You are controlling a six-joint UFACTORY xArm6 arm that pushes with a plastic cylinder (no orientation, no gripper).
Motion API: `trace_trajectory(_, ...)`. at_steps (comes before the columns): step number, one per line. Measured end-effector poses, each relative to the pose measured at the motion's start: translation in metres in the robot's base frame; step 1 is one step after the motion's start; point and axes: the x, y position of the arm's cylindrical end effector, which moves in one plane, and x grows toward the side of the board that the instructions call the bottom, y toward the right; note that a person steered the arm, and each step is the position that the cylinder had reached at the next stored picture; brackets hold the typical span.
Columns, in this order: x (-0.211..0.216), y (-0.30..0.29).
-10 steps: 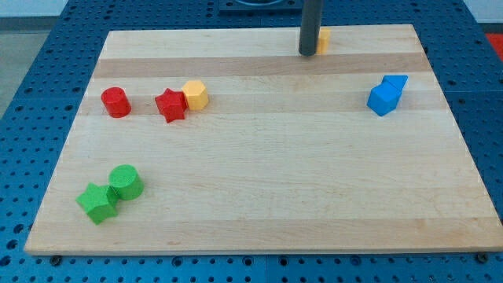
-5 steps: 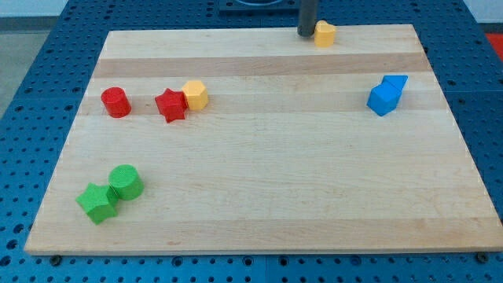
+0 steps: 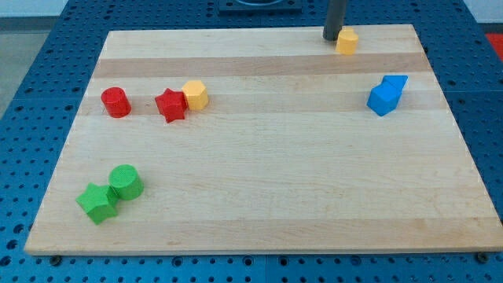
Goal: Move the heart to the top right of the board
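blue pegboard bench all round, wooden board (image 3: 259,196) on top of it. left to right: green star-ish block (image 3: 97,203) touching green cylinder (image 3: 126,181) near the view's bottom left; red cylinder (image 3: 115,102) alone further up; red star (image 3: 170,104) touching yellow hexagon block (image 3: 195,94). far across, at the view's top, my tip (image 3: 332,38) sits just at the left edge of the yellow heart block (image 3: 346,41), touching or nearly so. shape is too small to confirm as a heart; i take it as the target. two blue blocks (image 3: 386,95) sit below and right of it, well apart. no jaws on this rig, just a bare rod, nothing to open or close. key relation: heart lies directly to the view's right of my tip, corner is further right along the top edge, so a straight rightward push looks correct. risk: block slips off the top edge.
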Motion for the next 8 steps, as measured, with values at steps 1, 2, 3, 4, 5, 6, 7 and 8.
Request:
trace_trajectory(1, 0.007, -0.003)
trace_trajectory(2, 0.019, -0.011)
trace_trajectory(3, 0.032, -0.014)
trace_trajectory(4, 0.034, 0.001)
trace_trajectory(5, 0.034, 0.015)
trace_trajectory(6, 0.034, 0.027)
trace_trajectory(7, 0.03, 0.036)
trace_trajectory(8, 0.028, 0.037)
